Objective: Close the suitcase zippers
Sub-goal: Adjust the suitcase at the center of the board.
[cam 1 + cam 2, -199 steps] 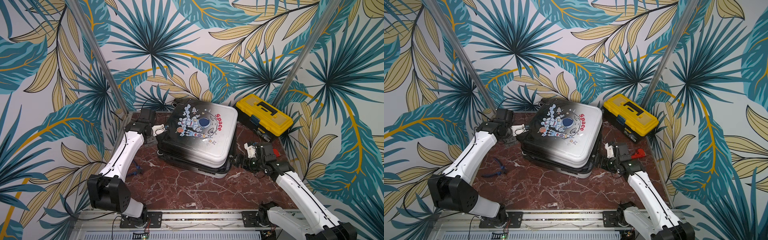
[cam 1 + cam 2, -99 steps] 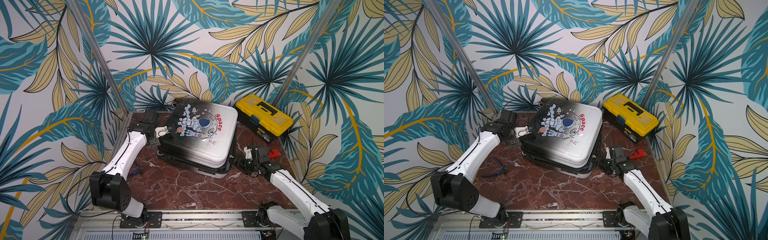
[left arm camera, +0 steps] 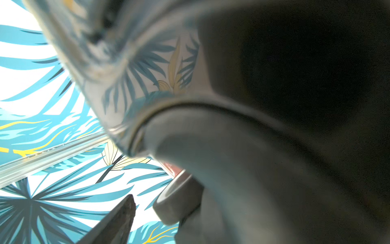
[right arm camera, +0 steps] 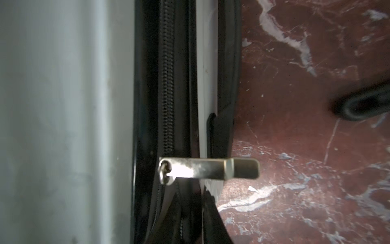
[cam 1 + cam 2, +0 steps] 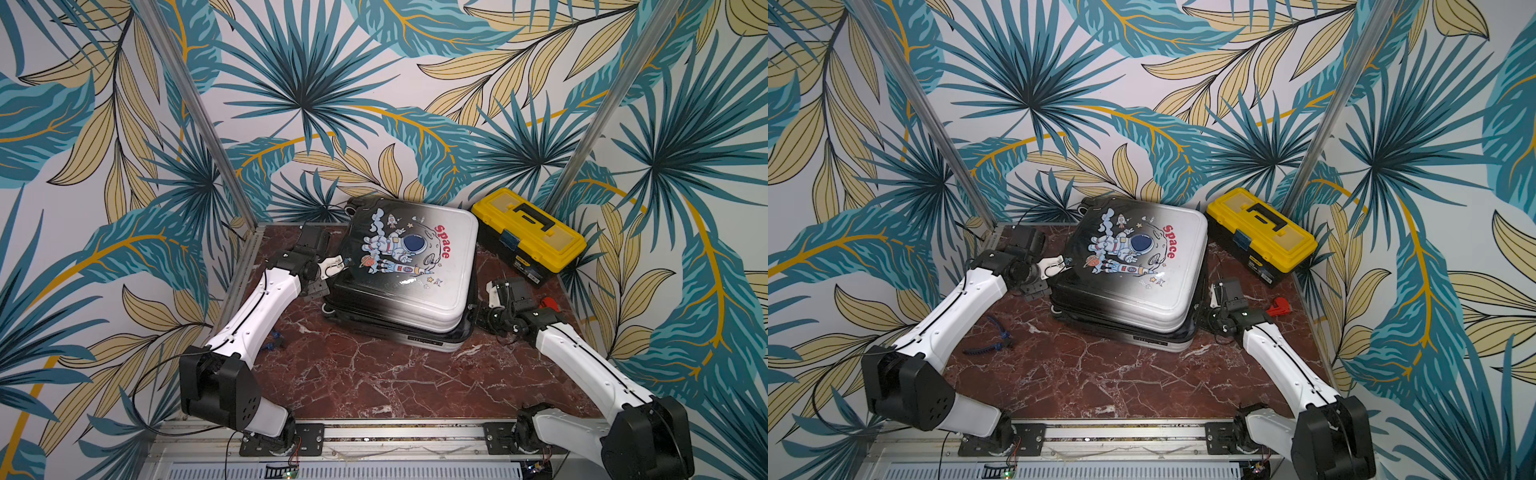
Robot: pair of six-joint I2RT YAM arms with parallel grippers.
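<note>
At the right-hand seam of the suitcase (image 5: 415, 291), the right gripper (image 5: 478, 321) sits tips-in against the zippers (image 4: 167, 95). Its fingers are too small and dark to read in both top views and show only their tips at the bottom edge of the right wrist view, so I cannot tell whether they are clamped on anything. Right wrist view: the metal pull tab (image 4: 209, 169) sticks straight out from the track, with nothing visibly touching it. On one side of the slider the teeth are meshed; on the other the two tapes part, so the seam is only partly closed. Left gripper (image 5: 330, 270): jaws spread, grasping nothing, one white finger (image 5: 336, 264) laid on the black corner of the lid, apparently bracing it. The suitcase lies flat, astronaut side up, at the back of the table (image 5: 374, 374), with the yellow toolbox (image 5: 528, 232) just beside it. Judged step: acquiring the pull on the right-side run, with zipping proper not yet begun. The next move calls for a firm pinch on the flat of the tab, then a draw along the track toward the parted tapes. The force should be kept in line with the seam so the slider does not cock. The left arm should press down so the case does not skate.
</note>
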